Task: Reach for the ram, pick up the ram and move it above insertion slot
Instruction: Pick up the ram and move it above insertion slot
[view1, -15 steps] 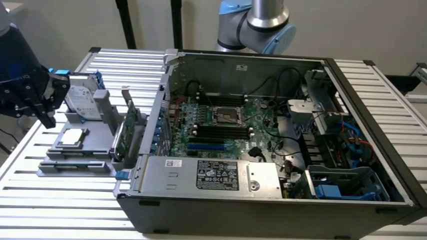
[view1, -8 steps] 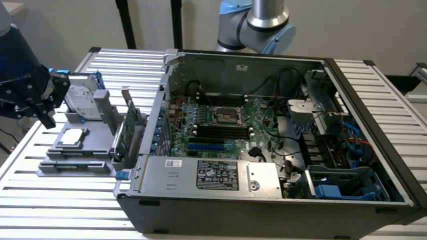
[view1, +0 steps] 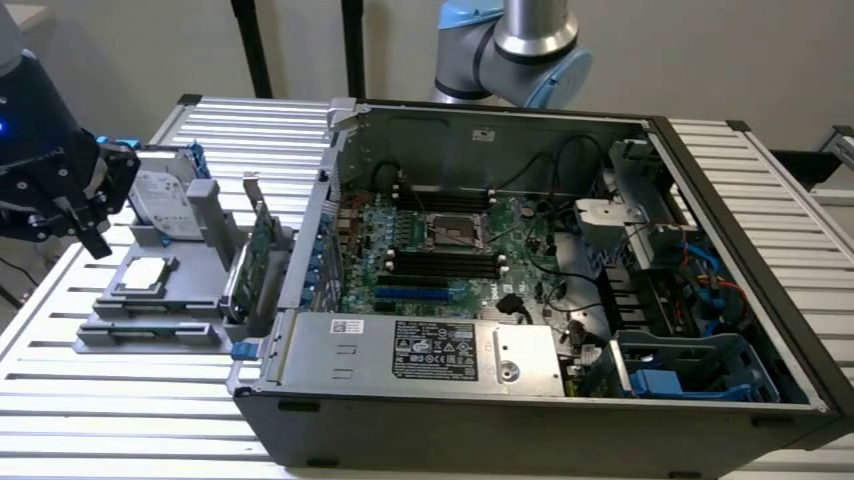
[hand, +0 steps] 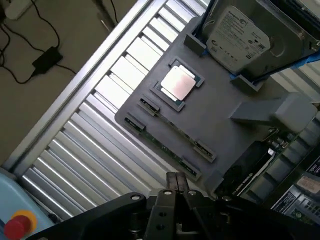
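The ram (hand: 167, 146) is a thin green stick lying flat in the front slots of a grey holder (hand: 215, 112), beside a square silver processor (hand: 176, 84). In the exterior view the ram (view1: 150, 327) lies along the holder's near edge. My black gripper (view1: 94, 238) hangs at the exterior view's left, above and beside the holder (view1: 187, 290), apart from the ram. Its fingers (hand: 175, 181) are pressed together with nothing between them. The insertion slots (view1: 447, 262) are dark long sockets on the motherboard inside the open computer case (view1: 534, 400).
A silver hard drive (view1: 163, 205) and an upright green expansion card (view1: 260, 262) stand on the holder. The case's wall (view1: 320, 220) rises between holder and motherboard. A power supply (view1: 414, 350) fills the case's front. A red button (hand: 16, 226) sits by the slatted table (hand: 90, 135).
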